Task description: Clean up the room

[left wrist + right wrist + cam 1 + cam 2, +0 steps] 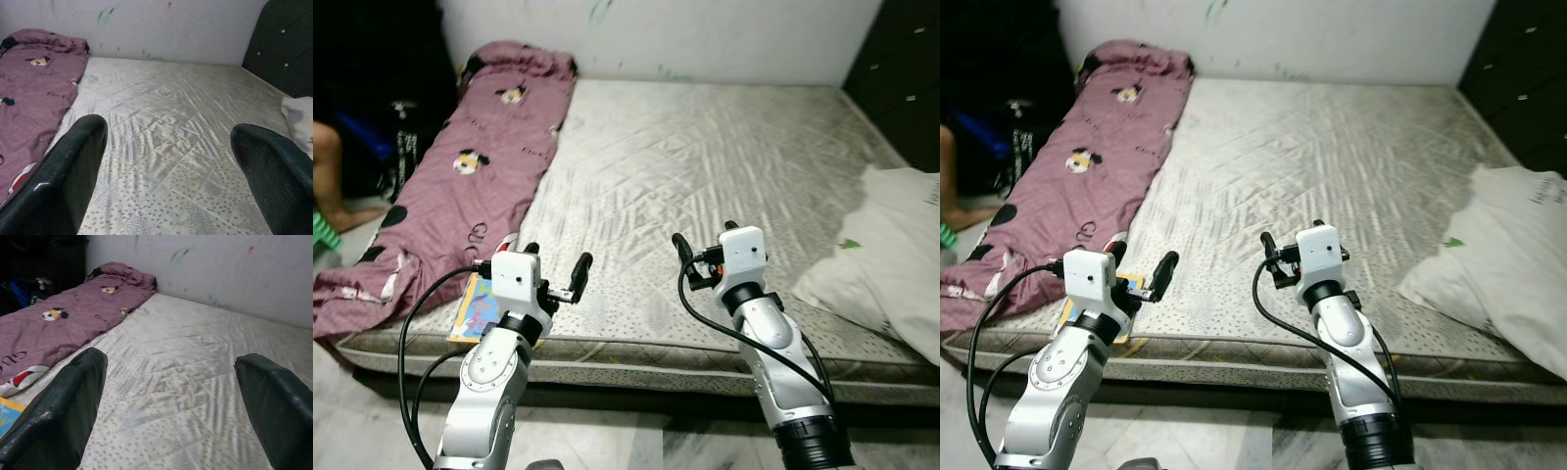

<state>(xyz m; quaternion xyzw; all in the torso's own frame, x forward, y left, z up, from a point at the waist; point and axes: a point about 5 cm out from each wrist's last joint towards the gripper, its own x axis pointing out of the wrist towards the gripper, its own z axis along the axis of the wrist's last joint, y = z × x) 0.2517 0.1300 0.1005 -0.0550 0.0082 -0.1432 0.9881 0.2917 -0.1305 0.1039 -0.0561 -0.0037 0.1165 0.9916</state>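
Note:
A bare patterned mattress [705, 147] lies on a dark bed base before me. A purple blanket [470, 166] with cartoon prints runs along its left side. A colourful book [480, 305] sits at the mattress's front left corner, partly behind my left arm. A white pillow [891, 255] rests on the right edge. My left gripper [556, 262] hovers open over the front edge, just right of the book. My right gripper [705, 240] is open too, held above the front middle of the mattress. Both wrist views look across the mattress between wide-apart fingers [73, 166].
A person's bare leg [328, 176] shows at the far left beside dark bags. A dark padded panel [901, 69] stands at the back right. A white wall [705, 34] runs behind the mattress. Tiled floor [372, 411] lies below its front edge.

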